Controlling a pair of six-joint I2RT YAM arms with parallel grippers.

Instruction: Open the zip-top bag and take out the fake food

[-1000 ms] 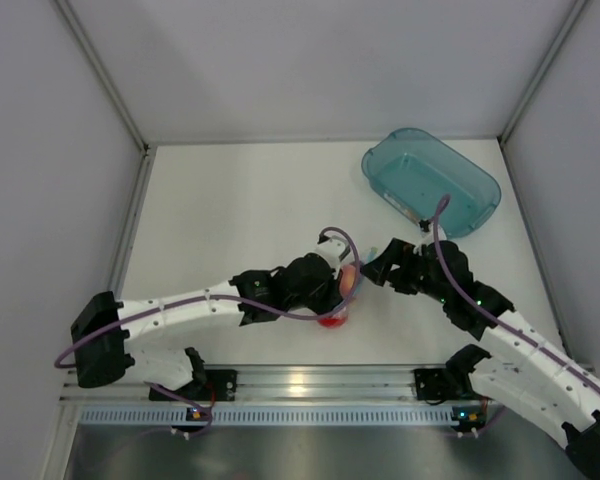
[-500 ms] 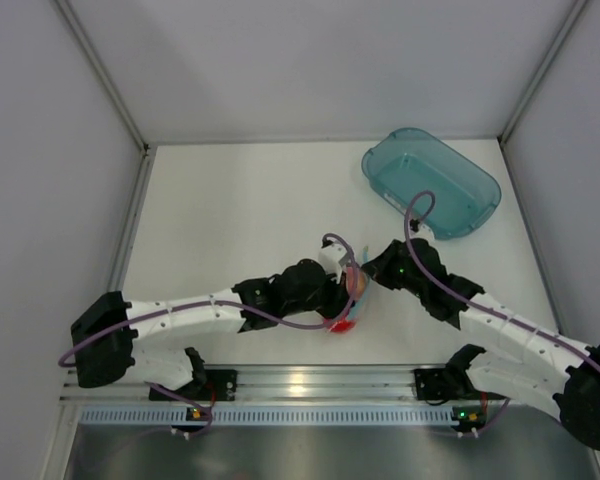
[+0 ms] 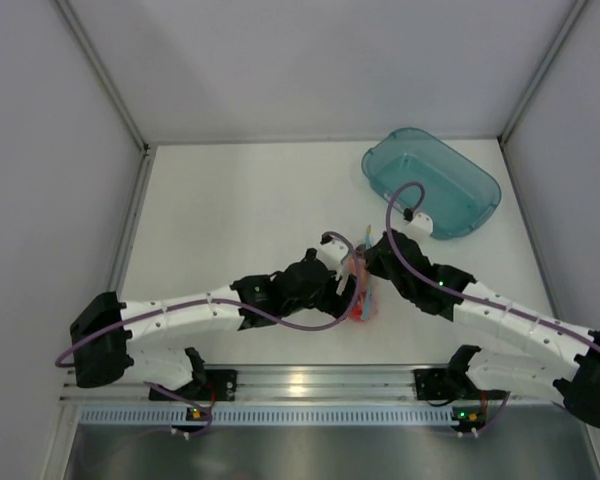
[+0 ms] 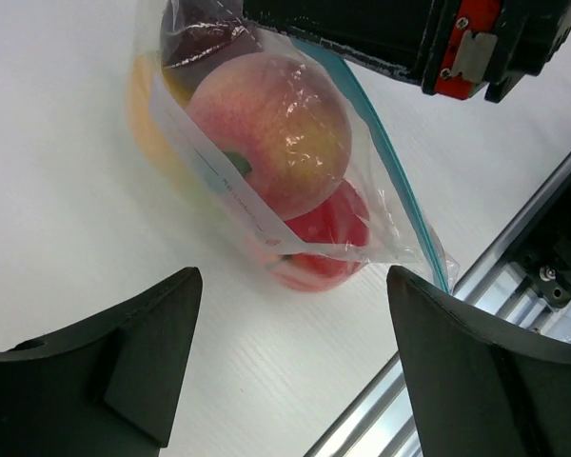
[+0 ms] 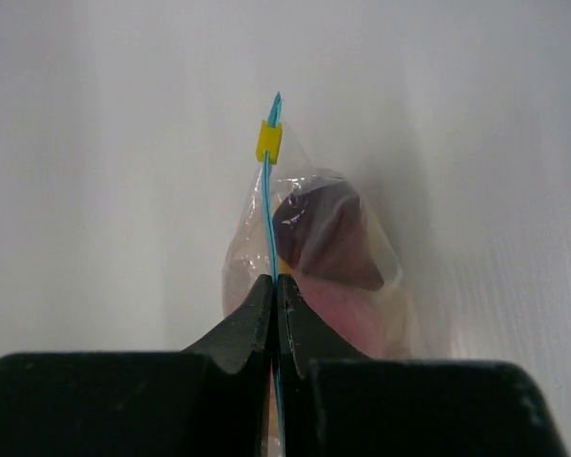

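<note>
Right gripper: fingers pinched together on teal zip strip of zip-top bag, just below yellow slider. Left gripper: fingers spread wide, bag ahead of them, untouched. Fake food inside closed bag: peach ball, red ball beneath, dark red piece, yellow-orange fruit behind. Bag on white table, between both wrists. Teal tub well apart, far right.
</note>
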